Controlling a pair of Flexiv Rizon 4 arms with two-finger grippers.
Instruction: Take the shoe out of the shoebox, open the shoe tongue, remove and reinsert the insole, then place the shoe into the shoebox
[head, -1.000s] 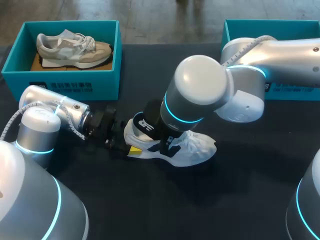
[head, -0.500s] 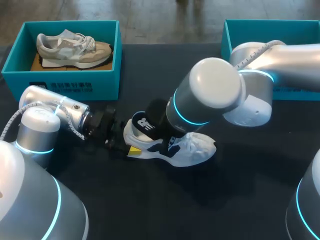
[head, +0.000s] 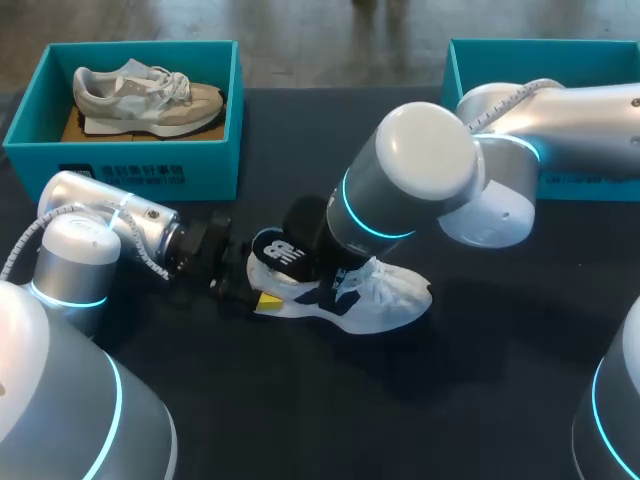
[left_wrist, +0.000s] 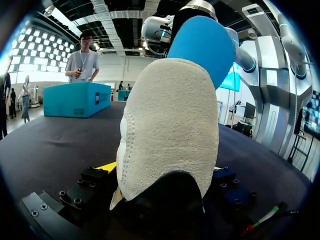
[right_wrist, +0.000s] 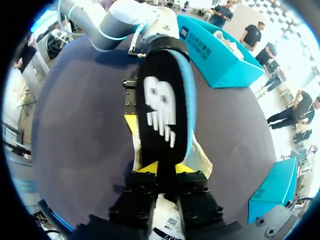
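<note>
Since a second ago the right arm has swung its elbow outward and drawn the insole (right_wrist: 162, 100) further up out of the shoe (head: 385, 295), so that more of its black face and white logo shows in the head view. The shoe lies on its sole on the dark table (head: 500, 350), toe pointing toward the robot's right, well apart from both teal boxes.

The right gripper (right_wrist: 162, 169) pinches the insole by its edge, a yellow tip on each side; the blue underside faces away from the camera. The left gripper (left_wrist: 162, 172) clamps the heel from both sides and steadies the shoe against the pull.

The step in hand looks to be the removal of the insole (the tongue end is hidden under the right arm, so how wide it stands cannot be told). The insole's front seems to sit inside the shoe yet. The next move probably calls for lifting it clear while the heel grip holds, then feeding it back toe-first, before the shoe goes to a shoebox (head: 520, 45).
</note>
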